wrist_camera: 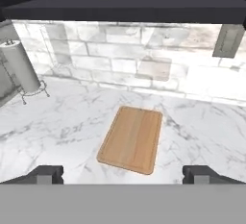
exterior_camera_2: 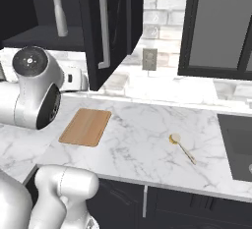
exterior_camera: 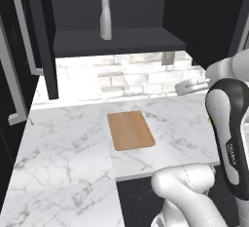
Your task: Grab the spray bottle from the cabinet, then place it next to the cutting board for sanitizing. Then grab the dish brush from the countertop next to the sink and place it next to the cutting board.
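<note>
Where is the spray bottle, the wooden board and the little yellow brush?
spray bottle [exterior_camera: 105,21]: left base view, its body.
cutting board [wrist_camera: 131,138]: hand view, middle of its top.
dish brush [exterior_camera_2: 175,138]: right base view, its round head.

You had rendered home kitchen before you: white marble countertop [exterior_camera_2: 142,139] with grey veining, dark wall cabinet [exterior_camera: 116,41] with silver bar handles, pale brick backsplash [wrist_camera: 144,50], sink [exterior_camera_2: 238,147] recessed at counter's right, paper towel roll [wrist_camera: 20,67] on stand, wall outlet [exterior_camera_2: 149,59].
</note>
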Tool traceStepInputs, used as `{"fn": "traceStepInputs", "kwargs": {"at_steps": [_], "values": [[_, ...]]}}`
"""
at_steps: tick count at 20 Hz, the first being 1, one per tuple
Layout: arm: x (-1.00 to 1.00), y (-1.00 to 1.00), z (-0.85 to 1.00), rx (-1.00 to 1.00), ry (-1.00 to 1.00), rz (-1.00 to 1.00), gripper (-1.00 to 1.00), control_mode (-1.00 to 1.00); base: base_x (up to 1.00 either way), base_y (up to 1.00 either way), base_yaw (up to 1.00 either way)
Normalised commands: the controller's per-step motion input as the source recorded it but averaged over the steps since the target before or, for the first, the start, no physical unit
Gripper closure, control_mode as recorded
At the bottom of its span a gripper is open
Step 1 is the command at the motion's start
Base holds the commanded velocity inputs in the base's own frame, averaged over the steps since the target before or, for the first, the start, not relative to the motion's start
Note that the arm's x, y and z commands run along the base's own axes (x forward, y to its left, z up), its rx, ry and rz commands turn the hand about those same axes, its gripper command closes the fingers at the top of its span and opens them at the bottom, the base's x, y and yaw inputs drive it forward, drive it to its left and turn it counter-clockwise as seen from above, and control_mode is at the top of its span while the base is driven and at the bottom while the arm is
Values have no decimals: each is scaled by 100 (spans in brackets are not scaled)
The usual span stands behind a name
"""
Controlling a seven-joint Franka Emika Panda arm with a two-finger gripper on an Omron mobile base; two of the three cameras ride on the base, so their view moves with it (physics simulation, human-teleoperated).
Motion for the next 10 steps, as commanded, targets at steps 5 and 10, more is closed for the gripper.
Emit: {"fn": "traceStepInputs", "kwargs": {"at_steps": [5, 10], "values": [[-28, 5, 74, 15, -41, 10, -100, -100, 0, 0, 0], [-13, 34, 69, 8, -43, 1, -100, -100, 0, 0, 0]]}}
